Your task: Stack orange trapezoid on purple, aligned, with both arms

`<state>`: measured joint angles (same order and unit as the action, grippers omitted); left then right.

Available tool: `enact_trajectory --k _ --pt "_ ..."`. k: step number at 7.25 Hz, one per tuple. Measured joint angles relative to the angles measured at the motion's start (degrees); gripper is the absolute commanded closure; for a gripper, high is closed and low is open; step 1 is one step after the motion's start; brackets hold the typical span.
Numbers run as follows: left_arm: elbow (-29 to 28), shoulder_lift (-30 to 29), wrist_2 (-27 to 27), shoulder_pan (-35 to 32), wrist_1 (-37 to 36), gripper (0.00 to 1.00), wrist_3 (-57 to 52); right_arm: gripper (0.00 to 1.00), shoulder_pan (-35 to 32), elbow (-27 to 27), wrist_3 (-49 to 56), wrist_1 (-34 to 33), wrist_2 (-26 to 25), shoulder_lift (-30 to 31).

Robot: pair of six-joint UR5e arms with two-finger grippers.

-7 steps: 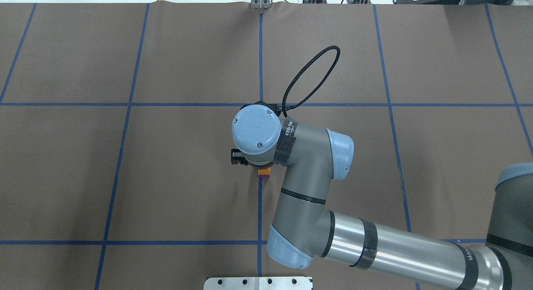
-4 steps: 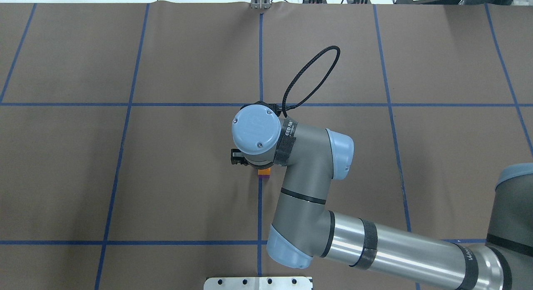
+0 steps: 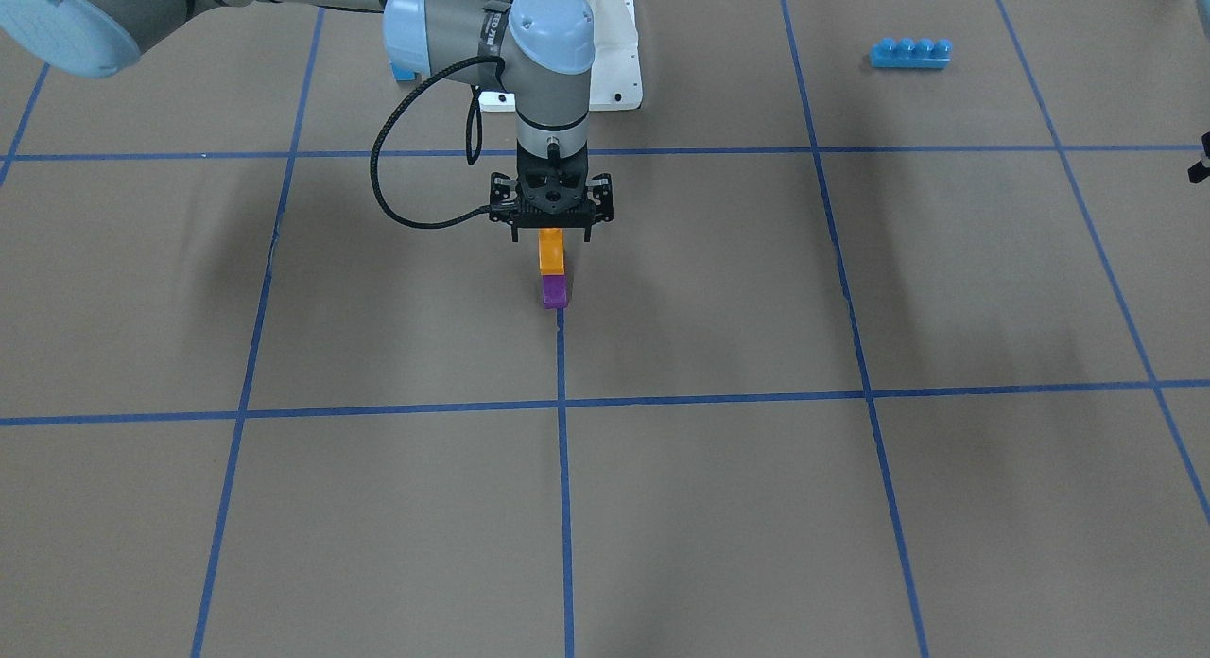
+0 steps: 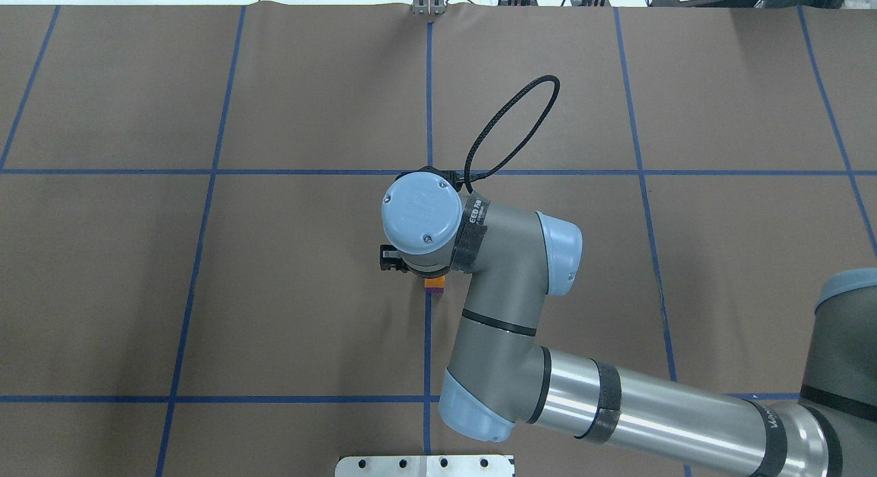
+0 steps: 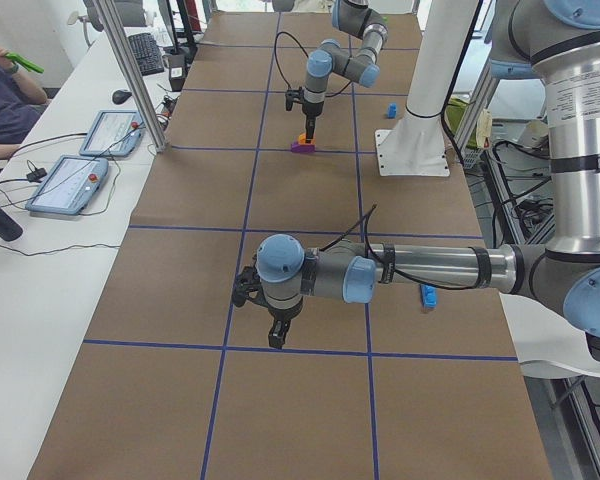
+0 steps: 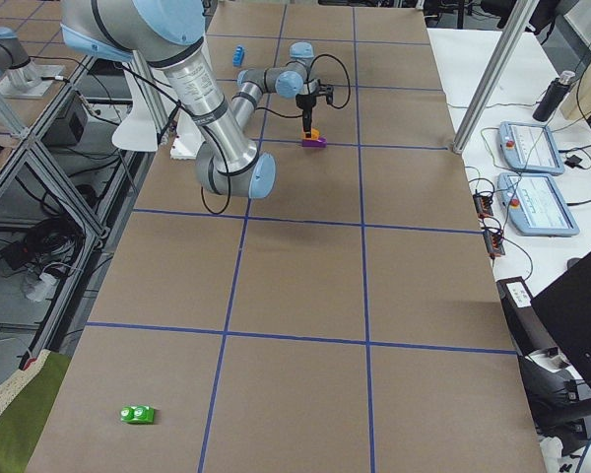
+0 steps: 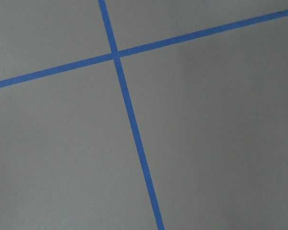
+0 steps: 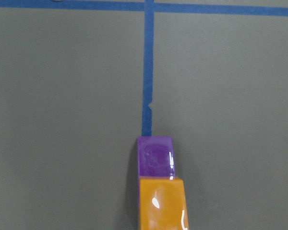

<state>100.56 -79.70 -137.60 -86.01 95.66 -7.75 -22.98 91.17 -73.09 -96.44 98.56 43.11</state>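
The orange trapezoid (image 3: 550,251) sits on top of the purple (image 3: 555,291) at the middle of the table, on a blue tape line. Their sides look flush in the right wrist view, with the orange trapezoid (image 8: 162,203) nearer than the purple (image 8: 155,156). My right gripper (image 3: 551,234) hangs straight down over the stack. It looks open, its fingers standing either side of the orange top. In the overhead view the wrist hides most of it. My left gripper (image 5: 276,338) hovers over bare table far from the stack. I cannot tell whether it is open or shut.
A long blue block (image 3: 910,53) lies toward the robot's left side, and another blue block (image 5: 427,296) is near the right arm. A green block (image 6: 138,414) lies at the table's right end. The white pedestal (image 3: 619,72) stands behind the stack. A seated person (image 5: 5,95) and tablets (image 5: 70,185) are across the table.
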Motion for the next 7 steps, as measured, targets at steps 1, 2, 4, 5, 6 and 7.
enact_trajectory --k 1,2,4,5,6,7 --pt "0.03 0.09 0.05 -0.03 -0.02 0.00 -0.04 0.00 0.00 0.00 0.00 0.00 0.00 0.00" --pt "0.08 0.20 0.12 -0.07 -0.03 0.00 -0.06 0.00 0.00 0.00 0.00 0.00 0.00 0.00" --pt "0.57 2.33 0.15 -0.20 0.24 0.00 -0.22 0.00 0.00 0.00 0.00 0.00 0.00 0.00" --pt "1.21 3.61 0.16 -0.25 0.29 0.00 -0.31 0.00 0.00 0.00 0.00 0.00 0.00 0.00" --pt "1.93 4.41 0.18 -0.28 0.31 0.00 -0.29 0.00 0.00 0.00 0.00 0.00 0.00 0.00" --pt "2.09 4.66 0.14 -0.28 0.30 0.00 -0.18 0.00 0.00 0.00 0.00 0.00 0.00 0.00"
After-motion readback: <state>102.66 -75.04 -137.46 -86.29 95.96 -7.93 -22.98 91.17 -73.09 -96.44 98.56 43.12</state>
